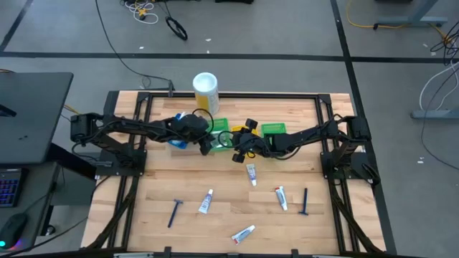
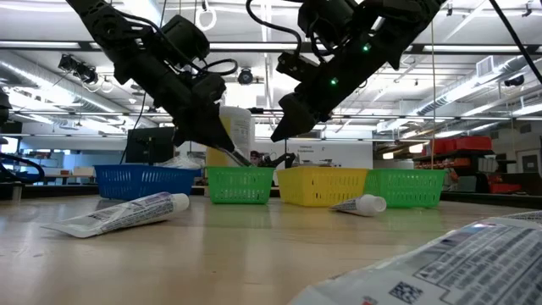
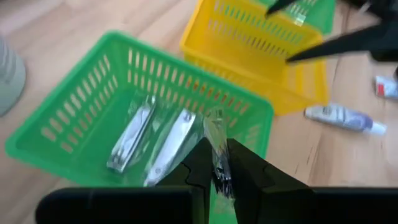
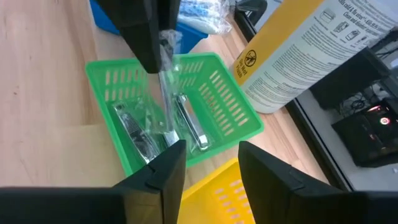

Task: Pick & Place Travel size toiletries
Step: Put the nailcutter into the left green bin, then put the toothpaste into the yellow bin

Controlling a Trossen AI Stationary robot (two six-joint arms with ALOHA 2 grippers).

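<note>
My left gripper [image 3: 219, 163] is shut on a slim silver toiletry in clear wrap [image 4: 166, 93] above the left green bin [image 3: 74, 118]. Two more wrapped silver pieces [image 3: 134, 134] lie flat on that bin's floor. My right gripper [image 4: 208, 162] hovers open and empty over the yellow bin [image 3: 261, 50], its fingers pointing toward the green bin. Toothpaste tubes [image 1: 252, 173] and dark blue razors [image 1: 175, 212] lie flat on the wooden table's near half. My left gripper pinches the wrapped silver toiletry at its upper end [image 3: 217, 146] between its two fingers. The fingers slant down from the table's left. The piece hangs below them, its lower end [image 4: 169, 127] down inside the green bin; whether it touches anything there I cannot tell.
A blue bin [image 2: 144, 180], the yellow bin [image 2: 322, 185] and a second green bin [image 2: 405, 186] stand in a row with the first. A tall white-and-yellow canister [image 1: 206, 92] stands behind them at the far edge. The two grippers hang close together.
</note>
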